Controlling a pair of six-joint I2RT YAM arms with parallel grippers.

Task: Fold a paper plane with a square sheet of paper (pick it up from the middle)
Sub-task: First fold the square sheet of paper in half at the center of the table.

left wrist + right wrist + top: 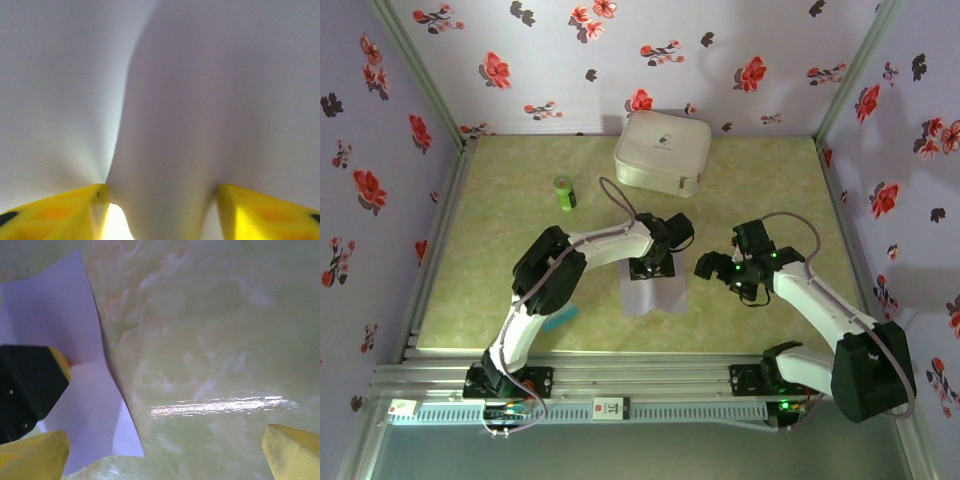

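**Paper humps up between the jaws**

Close up, the square sheet of paper [210, 75] spreads pale lavender across the whole view. The left gripper [160, 200] sits at the bottom edge, its yellow fingertips [60, 215] poking in from either corner, jaws apart. Between them the sheet rises in a soft, shadowed ridge running upward, each fingertip touching its foot. A bright sliver glows beside the left-hand tip.
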